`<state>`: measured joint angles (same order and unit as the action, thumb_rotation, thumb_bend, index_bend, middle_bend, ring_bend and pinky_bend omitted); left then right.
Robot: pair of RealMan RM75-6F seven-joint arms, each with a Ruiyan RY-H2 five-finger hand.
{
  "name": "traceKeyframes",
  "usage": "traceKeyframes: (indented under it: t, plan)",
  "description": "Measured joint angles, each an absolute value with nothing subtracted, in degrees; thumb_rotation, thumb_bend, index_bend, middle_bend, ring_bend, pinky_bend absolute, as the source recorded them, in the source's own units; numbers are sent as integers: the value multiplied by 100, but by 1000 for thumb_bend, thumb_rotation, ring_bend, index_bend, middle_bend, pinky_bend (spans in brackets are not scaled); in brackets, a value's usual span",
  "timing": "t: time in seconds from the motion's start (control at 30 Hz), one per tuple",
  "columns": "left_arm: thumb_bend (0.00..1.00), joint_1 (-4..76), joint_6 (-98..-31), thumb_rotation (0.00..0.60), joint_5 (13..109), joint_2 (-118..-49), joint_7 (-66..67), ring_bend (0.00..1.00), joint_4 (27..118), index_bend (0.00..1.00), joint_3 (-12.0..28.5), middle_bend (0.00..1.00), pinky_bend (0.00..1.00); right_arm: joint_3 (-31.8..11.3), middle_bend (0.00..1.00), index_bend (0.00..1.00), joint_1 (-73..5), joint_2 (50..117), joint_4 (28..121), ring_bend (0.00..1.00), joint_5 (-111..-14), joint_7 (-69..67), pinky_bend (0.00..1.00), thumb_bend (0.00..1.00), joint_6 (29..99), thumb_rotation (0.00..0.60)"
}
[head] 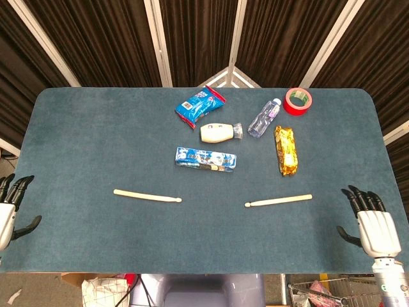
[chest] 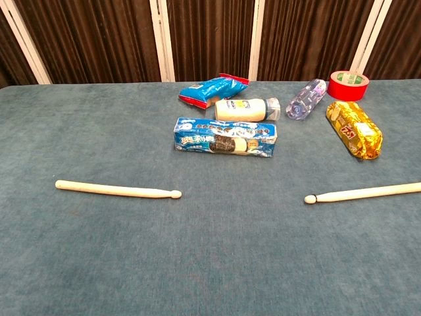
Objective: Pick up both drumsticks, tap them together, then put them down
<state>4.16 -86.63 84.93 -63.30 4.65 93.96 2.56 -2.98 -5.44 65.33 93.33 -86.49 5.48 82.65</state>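
Note:
Two pale wooden drumsticks lie flat on the blue table. The left drumstick (head: pixel 147 196) (chest: pixel 118 190) has its tip pointing toward the middle. The right drumstick (head: pixel 279 201) (chest: pixel 363 193) points its tip inward too. My left hand (head: pixel 9 208) hovers off the table's left edge, fingers spread and empty, far from the left stick. At the front right corner my right hand (head: pixel 369 223) is open with its fingers apart, a short way right of the right stick. Neither hand shows in the chest view.
Behind the sticks lie a blue cookie pack (head: pixel 206 159), a white bottle (head: pixel 219 132), a blue snack bag (head: pixel 200 105), a clear water bottle (head: pixel 264 118), a gold wrapped bar (head: pixel 286 149) and a red tape roll (head: pixel 298 100).

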Motion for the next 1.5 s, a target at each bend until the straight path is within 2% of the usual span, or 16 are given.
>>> traceKeyframes:
  t: [0.13, 0.37, 0.63, 0.83, 1.27, 1.5]
  plan:
    - [350, 406, -8670, 600, 8495, -6299, 380, 0, 9408, 104, 258, 133, 0, -263, 229, 210, -607, 6671, 9311, 162, -8802, 585, 115, 248, 8243, 600]
    - [350, 373, -8705, 600, 8439, -6246, 203, 0, 9368, 104, 294, 134, 0, -287, 234, 235, -742, 6854, 9394, 164, -8852, 786, 116, 248, 8137, 600]
    - [350, 367, -8697, 600, 8434, -6239, 189, 0, 9364, 104, 300, 135, 0, -301, 289, 337, -881, 7016, 9380, 185, -8845, 1051, 115, 249, 7961, 600]
    - [350, 397, -8648, 600, 8462, -6271, 247, 0, 9378, 104, 287, 135, 0, -318, 340, 396, -1149, 7151, 9320, 199, -8762, 1435, 116, 248, 7479, 600]
    - [351, 401, -8624, 600, 8346, -6272, 235, 0, 9354, 104, 342, 135, 0, -600, 389, 399, -1968, 7590, 9053, 210, -7860, 2522, 101, 248, 6196, 600]
    - [351, 394, -8622, 600, 8318, -6280, 284, 0, 9364, 107, 348, 135, 0, -677, 398, 399, -2233, 7758, 8822, 211, -7412, 2894, 97, 249, 5892, 600]
